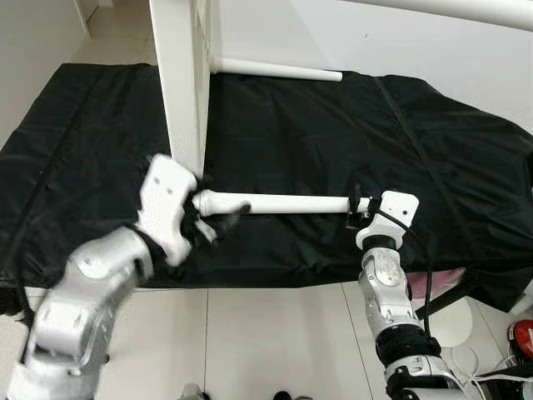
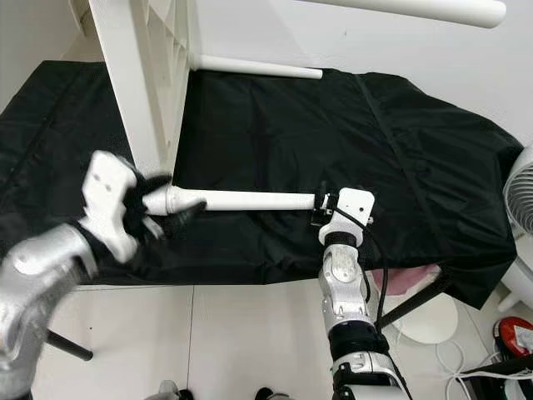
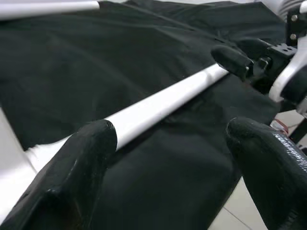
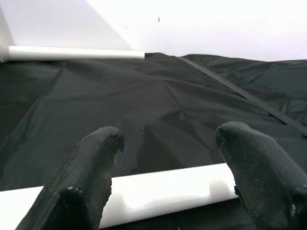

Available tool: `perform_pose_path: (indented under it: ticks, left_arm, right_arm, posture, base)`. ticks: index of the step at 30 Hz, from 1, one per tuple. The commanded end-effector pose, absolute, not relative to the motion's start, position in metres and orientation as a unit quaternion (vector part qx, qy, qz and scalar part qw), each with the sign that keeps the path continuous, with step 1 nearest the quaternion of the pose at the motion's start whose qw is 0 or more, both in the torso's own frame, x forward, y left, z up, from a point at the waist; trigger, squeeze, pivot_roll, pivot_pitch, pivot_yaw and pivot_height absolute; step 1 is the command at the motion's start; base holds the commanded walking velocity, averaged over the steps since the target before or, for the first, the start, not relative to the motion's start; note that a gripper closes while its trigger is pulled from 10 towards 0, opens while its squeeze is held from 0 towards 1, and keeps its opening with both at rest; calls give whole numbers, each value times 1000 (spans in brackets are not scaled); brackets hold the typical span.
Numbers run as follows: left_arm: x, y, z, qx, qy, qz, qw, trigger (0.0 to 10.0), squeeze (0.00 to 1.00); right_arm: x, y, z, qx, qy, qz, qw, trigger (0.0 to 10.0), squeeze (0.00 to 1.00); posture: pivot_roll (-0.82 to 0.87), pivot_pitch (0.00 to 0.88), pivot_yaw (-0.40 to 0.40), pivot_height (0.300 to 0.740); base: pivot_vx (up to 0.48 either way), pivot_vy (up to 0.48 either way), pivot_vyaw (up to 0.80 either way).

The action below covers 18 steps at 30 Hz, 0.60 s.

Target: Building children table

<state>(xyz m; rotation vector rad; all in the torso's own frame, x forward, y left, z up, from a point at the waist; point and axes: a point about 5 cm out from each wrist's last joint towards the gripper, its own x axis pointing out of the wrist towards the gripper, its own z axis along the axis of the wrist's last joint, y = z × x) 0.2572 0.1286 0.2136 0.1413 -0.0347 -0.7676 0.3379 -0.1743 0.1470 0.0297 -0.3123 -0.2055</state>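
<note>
A white children's table lies on its side on a black cloth (image 1: 350, 133), its top (image 1: 179, 83) standing upright. Its legs stick out sideways: a near leg (image 1: 275, 203), a far leg (image 1: 275, 68) and an upper leg (image 2: 416, 8). My left gripper (image 1: 212, 221) is open at the near leg's base beside the top, one finger (image 3: 72, 182) right against the leg (image 3: 158, 103). At that leg's free end my right gripper (image 1: 358, 208) is open too, its fingers (image 4: 86, 172) straddling the leg's end (image 4: 158, 191).
The cloth-covered surface ends just in front of my arms, with white tiled floor (image 1: 275, 342) below. A white fan (image 2: 520, 225) stands at the right. A round white base (image 1: 450, 321), cables and a red item (image 1: 520, 337) lie on the floor at lower right.
</note>
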Motion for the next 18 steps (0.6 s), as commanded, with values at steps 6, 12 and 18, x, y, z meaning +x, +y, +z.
perform_pose_path:
  ticks: [6,12,18]
  left_arm:
    - [264,127,199,83,-9,-344,935,10000,0]
    - [280,130,193,65,-27,-254,965,10000,0]
    - [282,130,185,43,-49,-217,974,10000,0]
  right_arm:
    - [333,-181,138,-4,-129,-106,986,10000,0]
    - [327,-180,138,-10,-126,-82,989,10000,94]
    - [315,-181,144,-20,-148,-57,987,10000,1000]
  posture:
    - [159,108,-58,740]
    - [153,83,-65,740]
    - [147,68,-72,740]
  base:
    - [0,0,0]
    - [0,0,0]
    - [0,0,0]
